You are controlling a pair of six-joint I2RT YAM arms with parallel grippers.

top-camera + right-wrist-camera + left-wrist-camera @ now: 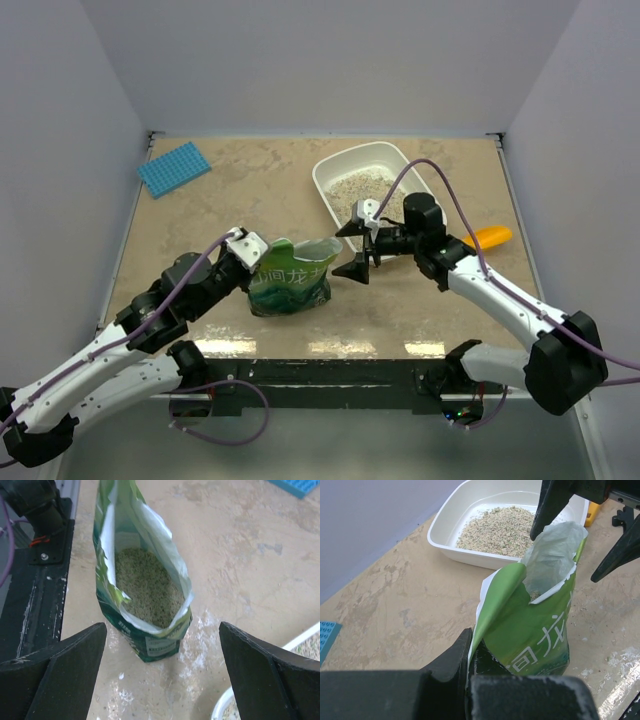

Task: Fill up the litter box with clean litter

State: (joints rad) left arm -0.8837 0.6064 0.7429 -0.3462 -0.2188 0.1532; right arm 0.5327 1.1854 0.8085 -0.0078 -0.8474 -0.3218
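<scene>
A: Where does the litter box (322,186) sit?

B: Toward the far right of the desk (250,200), long side running away from the arms. The clean litter (362,185) lies in it as a loose pale heap over part of the floor. White plastic shows bare around the heap, most of it at the far end.

A: And the green pouch (290,285)?

B: It stands on its base near the front edge of the desk, nearer than the litter box and to its left. Its mouth gapes toward the right arm. The right wrist view looks straight into it, and sandy granules (145,585) fill the lower part.

A: What are the left jaws doing?

B: They are closed tight on the pouch. In the left wrist view the green edge of the film disappears between the two black fingers (452,660), down at the pouch's near side.

A: The right jaws?

B: Spread as wide as they go, with nothing between them. They hang just beside the pouch's open mouth, between the pouch and the litter box. One fingertip overlaps the raised flap in the left wrist view, but I cannot tell if it touches.

A: Anything else on the desk?

B: An orange scoop (492,237) lies to the right of the litter box, partly behind the right arm. A blue gridded mat (173,168) is in the far left corner, well apart from everything. Pale dusty smears mark the surface around the pouch's base.
</scene>
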